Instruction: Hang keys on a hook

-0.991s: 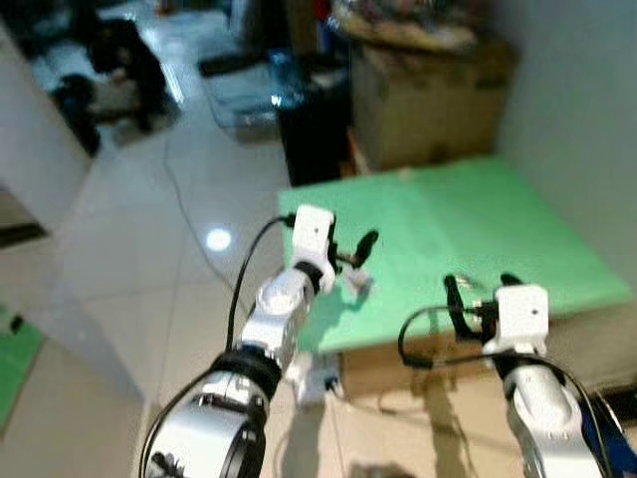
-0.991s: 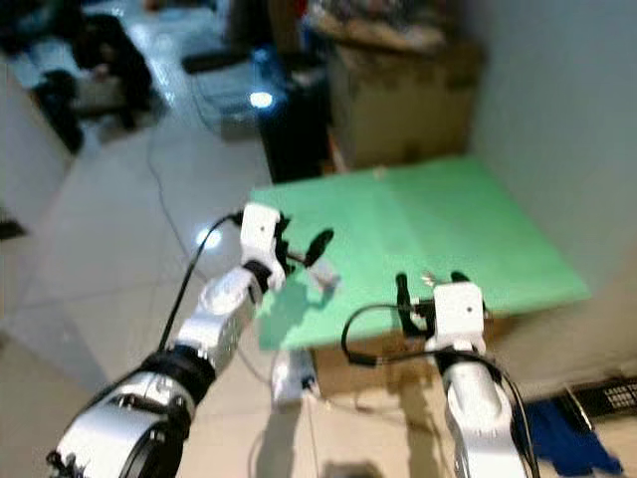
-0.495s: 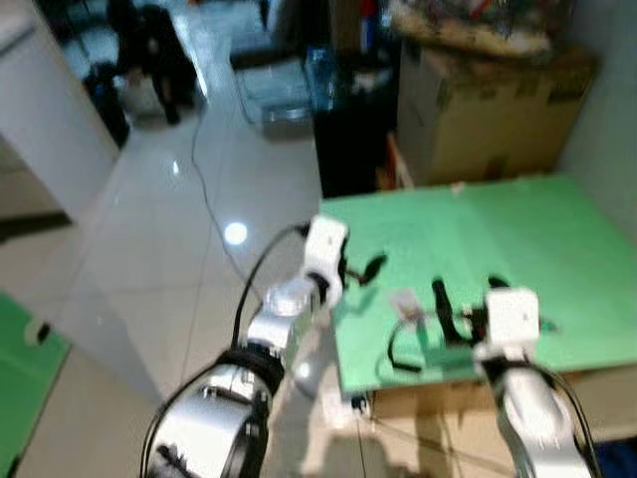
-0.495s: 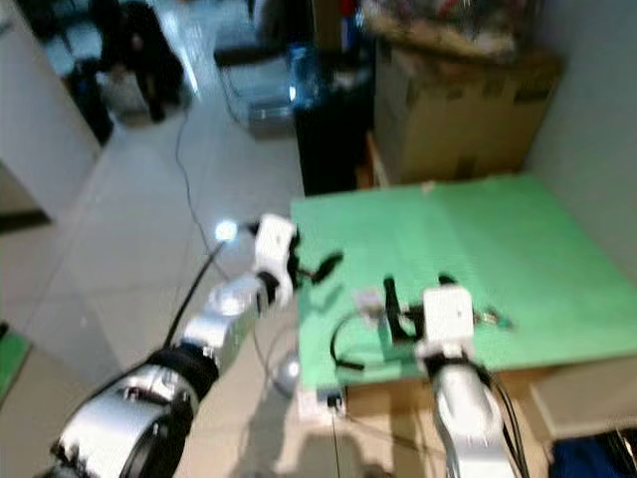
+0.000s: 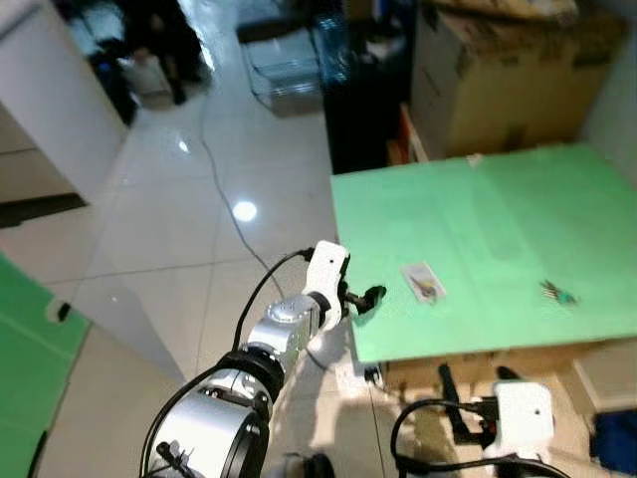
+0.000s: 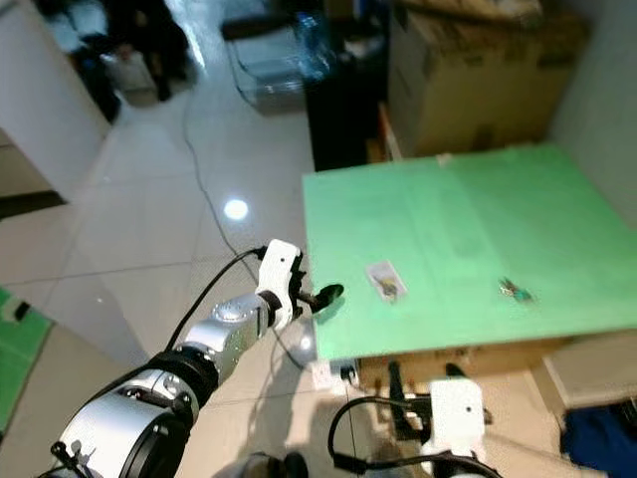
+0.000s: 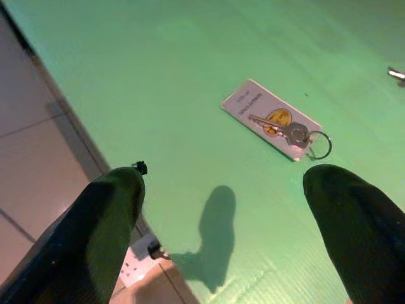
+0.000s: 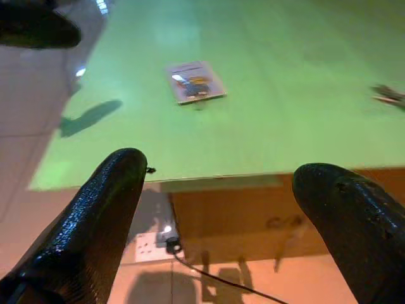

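Note:
A white tag with a key on a ring lies flat on the green table top point(image 5: 498, 219), near its front left part. In the left wrist view, the key and ring point(image 7: 297, 134) rest on the tag. My left gripper point(image 5: 363, 297) hovers open at the table's front left corner, a short way from the tag, with nothing between its fingers point(image 7: 111, 212). My right gripper point(image 5: 478, 383) is open and empty, low in front of the table's front edge, pointing at the tag point(image 8: 193, 81).
A second small metal item point(image 5: 557, 292) lies on the table's right part. A cardboard box point(image 5: 508, 70) and a dark unit point(image 5: 358, 100) stand behind the table. A power strip point(image 5: 348, 373) and cable lie on the tiled floor under the front edge.
The whole view has shifted as the camera tilted down. My right gripper has gone from over the table to in front of its front edge. My left gripper now sits at the front left corner.

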Robot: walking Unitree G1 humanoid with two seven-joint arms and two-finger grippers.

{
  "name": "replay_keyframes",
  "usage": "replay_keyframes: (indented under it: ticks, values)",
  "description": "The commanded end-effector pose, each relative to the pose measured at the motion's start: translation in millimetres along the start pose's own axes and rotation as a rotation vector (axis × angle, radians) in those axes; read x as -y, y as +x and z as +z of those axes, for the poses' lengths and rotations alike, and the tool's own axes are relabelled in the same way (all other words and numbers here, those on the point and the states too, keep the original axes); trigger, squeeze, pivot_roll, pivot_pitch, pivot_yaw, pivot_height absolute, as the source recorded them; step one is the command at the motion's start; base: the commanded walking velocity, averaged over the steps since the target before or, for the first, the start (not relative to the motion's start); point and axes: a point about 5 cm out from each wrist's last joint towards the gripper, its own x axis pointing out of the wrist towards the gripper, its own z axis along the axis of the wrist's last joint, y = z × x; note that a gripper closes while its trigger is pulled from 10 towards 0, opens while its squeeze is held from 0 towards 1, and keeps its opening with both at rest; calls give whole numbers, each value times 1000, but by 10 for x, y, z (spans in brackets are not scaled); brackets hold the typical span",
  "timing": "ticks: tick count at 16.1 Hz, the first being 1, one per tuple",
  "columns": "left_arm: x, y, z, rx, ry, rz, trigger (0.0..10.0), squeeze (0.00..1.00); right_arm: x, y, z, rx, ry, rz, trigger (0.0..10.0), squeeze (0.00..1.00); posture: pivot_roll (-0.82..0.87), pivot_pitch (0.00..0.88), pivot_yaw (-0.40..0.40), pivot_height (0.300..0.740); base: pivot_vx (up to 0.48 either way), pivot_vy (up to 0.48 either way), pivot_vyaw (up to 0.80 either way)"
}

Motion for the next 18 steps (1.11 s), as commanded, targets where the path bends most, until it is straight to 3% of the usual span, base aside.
replay_keyframes:
  ticks: [1,2,3,5,7,9,12,15,18]
  values:
    - [250,101,145,95,35,-42,10000,0,26,22,103,48,-24,-31,10000,0,-298,135,209,724,0,0,0]
    - [189,80,220,140,37,-22,10000,0,45,43,135,63,-25,-43,10000,0,-300,127,213,724,0,0,0]
    - [-36,-41,444,283,42,37,10000,0,114,143,272,121,-37,-75,10000,0,-298,88,219,724,0,0,0]
    - [-373,-317,613,404,58,122,10000,0,252,348,417,177,-34,-116,10000,0,-269,52,219,724,0,0,0]
    - [-492,-449,634,417,67,145,10000,0,317,460,415,174,-20,-129,10000,0,-234,34,210,724,0,0,0]
    - [-602,-724,497,389,73,127,10000,0,410,708,368,131,19,-127,10000,0,-165,24,180,724,0,0,0]
    - [-488,-932,318,344,72,65,10000,0,466,839,338,103,24,-113,10000,0,-118,30,158,724,0,0,0]
    - [-326,-1223,87,244,172,-63,10000,0,519,1042,321,83,-14,-81,10000,0,-66,58,146,724,0,0,0]
    - [-265,-1376,96,206,172,-70,10000,0,502,1104,240,54,-15,-70,10000,0,-24,105,147,724,0,0,0]
